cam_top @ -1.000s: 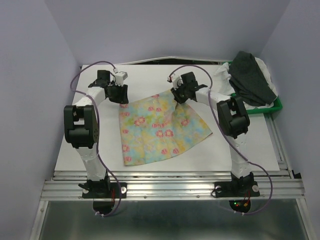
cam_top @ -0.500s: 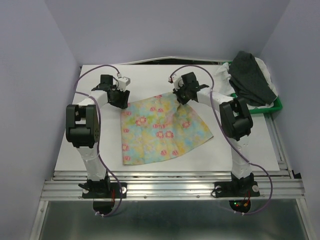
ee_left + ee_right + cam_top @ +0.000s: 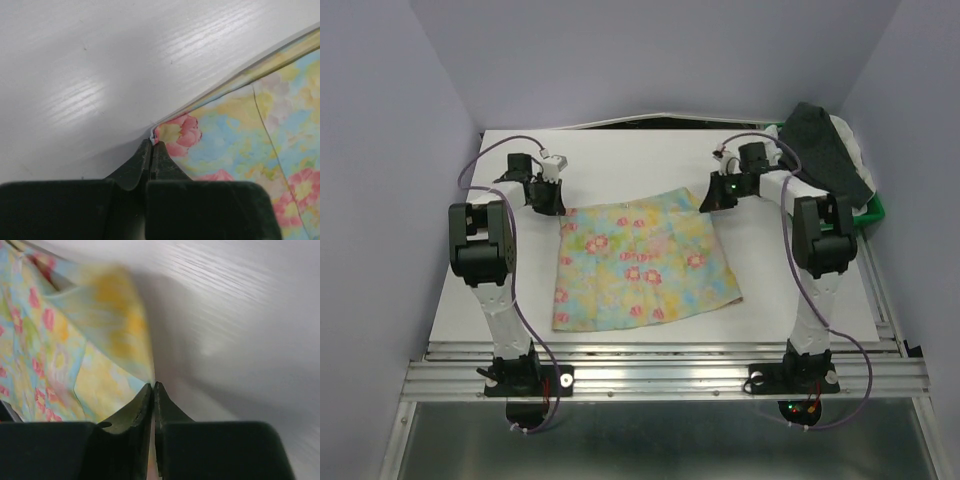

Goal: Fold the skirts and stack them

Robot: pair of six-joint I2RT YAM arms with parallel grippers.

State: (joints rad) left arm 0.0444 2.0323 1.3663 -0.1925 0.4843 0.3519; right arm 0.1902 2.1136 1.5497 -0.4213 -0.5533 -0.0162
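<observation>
Overhead, the pastel yellow floral skirt [image 3: 640,262] lies as a soft, nearly flat trapezoid on the smooth white table [image 3: 620,160]. Its two far corners are pinched, one by the left gripper [image 3: 151,145] and one by the right gripper [image 3: 152,387], black tapered jaws clenched on thin cloth. At far right, the dark charcoal skirt [image 3: 825,150] is heaped on the crinkly white skirt [image 3: 852,135] over the green plastic tray [image 3: 873,212].
</observation>
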